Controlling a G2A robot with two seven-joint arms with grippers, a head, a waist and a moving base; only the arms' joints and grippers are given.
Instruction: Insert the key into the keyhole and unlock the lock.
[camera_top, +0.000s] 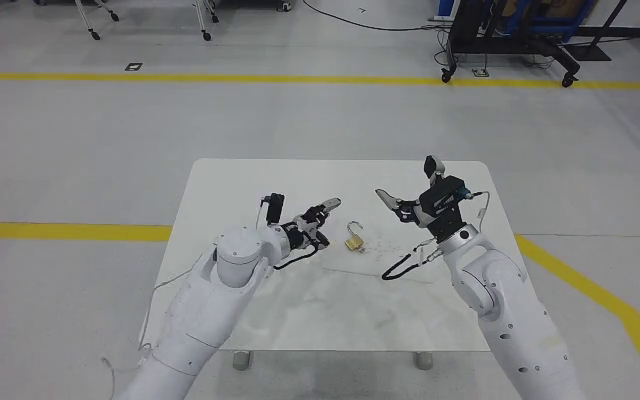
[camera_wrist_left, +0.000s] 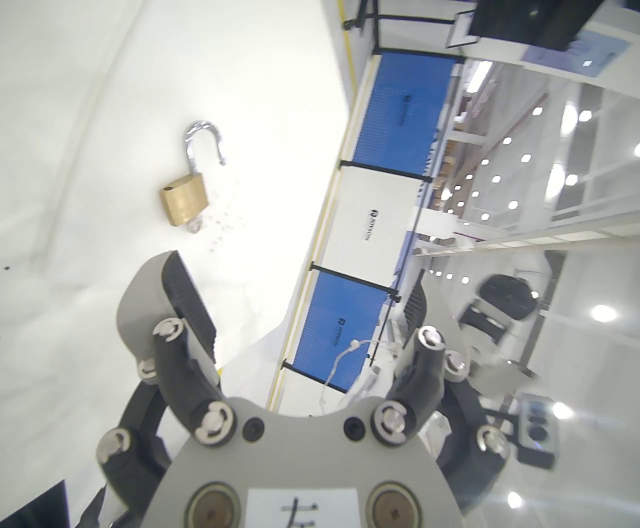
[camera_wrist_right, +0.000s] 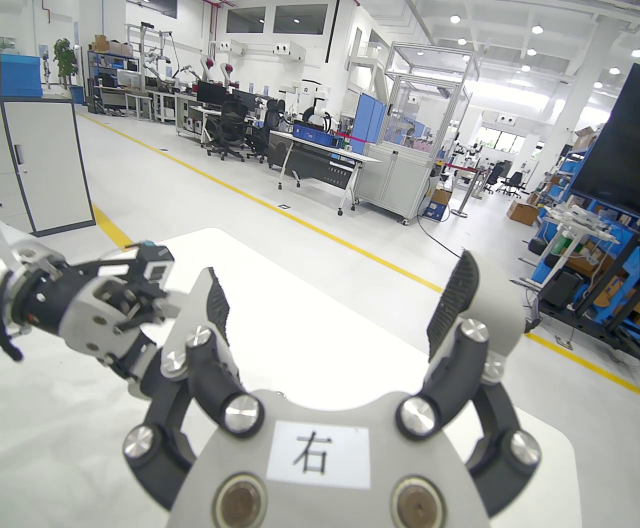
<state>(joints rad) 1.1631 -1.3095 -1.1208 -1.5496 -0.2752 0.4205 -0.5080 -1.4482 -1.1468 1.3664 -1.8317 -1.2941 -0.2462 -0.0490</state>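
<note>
A small brass padlock (camera_top: 354, 242) lay flat near the centre of the white surface (camera_top: 300, 310). Its silver shackle (camera_wrist_left: 189, 152) was open toward twelve o'clock, and a silver key (camera_wrist_left: 194, 226) was in its base.

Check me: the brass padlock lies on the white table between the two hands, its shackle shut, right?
No: the shackle is open, one end free, as the left wrist view shows. The padlock does lie on the table between the left hand and right hand.

White table (camera_top: 330, 300); yellow floor line (camera_top: 200, 77) beyond; black cart (camera_top: 512, 45) far corner.
</note>
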